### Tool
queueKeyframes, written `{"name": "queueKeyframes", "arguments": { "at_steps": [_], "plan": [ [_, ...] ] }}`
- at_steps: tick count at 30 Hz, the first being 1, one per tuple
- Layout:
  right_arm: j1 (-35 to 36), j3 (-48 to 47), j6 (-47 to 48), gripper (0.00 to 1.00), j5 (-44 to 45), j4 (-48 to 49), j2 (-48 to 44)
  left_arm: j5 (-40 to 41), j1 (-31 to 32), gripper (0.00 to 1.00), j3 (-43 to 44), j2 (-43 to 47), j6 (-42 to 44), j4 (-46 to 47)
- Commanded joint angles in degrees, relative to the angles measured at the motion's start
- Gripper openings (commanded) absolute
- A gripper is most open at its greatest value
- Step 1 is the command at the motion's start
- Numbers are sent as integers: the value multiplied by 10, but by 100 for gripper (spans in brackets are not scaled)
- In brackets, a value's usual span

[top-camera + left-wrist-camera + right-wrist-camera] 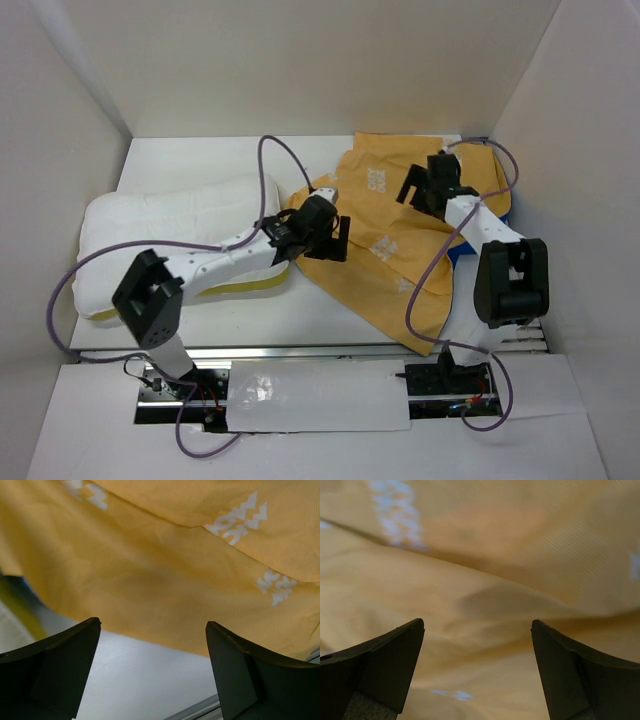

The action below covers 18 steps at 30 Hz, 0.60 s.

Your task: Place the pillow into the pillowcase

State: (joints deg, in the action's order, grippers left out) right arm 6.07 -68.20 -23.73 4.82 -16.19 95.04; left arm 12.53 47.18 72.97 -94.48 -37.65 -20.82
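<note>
Nothing of the job was done at this moment. The pillow (170,225) lay fully outside the pillowcase (395,250), flat along the left side of the white table (300,320). The case sprawled crumpled across the centre and right, orange-yellow side up, with only a sliver of blue showing at its right edge. The pillow's right end sat just beside the case's left corner; the left arm hid whether they touched.

The left gripper (152,626) hung over that corner with its jaws spread wide and nothing between them, printed fabric and bare table beyond. The right gripper (477,626) was poised above the far part of the case, jaws likewise wide and empty, over rumpled cloth.

By the look of it, every step was left: finding the case's mouth, which could not be made out, gripping it, spreading it, and feeding the pillow in.
</note>
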Motion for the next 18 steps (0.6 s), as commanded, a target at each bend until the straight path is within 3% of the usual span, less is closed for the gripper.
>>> {"name": "queueKeyframes", "arguments": {
  "at_steps": [1, 5, 9, 10, 13, 18],
  "plan": [
    [-32, 78, -23, 94, -1, -2, -32, -24, -1, 99, 59, -78, -6, -4],
    [-73, 123, -35, 92, 18, 9, -50, -37, -1, 99, 115, -156, -12, -10],
    [-95, 151, -41, 79, 5, 3, -55, -42, -23, 99, 181, -235, -12, -23],
    [-100, 169, -41, 77, -2, 3, -55, -74, -33, 99, 192, -250, -12, -28],
    [-108, 224, -55, 76, -27, 3, -73, -99, -72, 99, 223, -293, -19, -28],
    [-96, 320, -68, 73, -67, 8, -150, -73, -105, 99, 309, -362, 7, -48]
  ]
}}
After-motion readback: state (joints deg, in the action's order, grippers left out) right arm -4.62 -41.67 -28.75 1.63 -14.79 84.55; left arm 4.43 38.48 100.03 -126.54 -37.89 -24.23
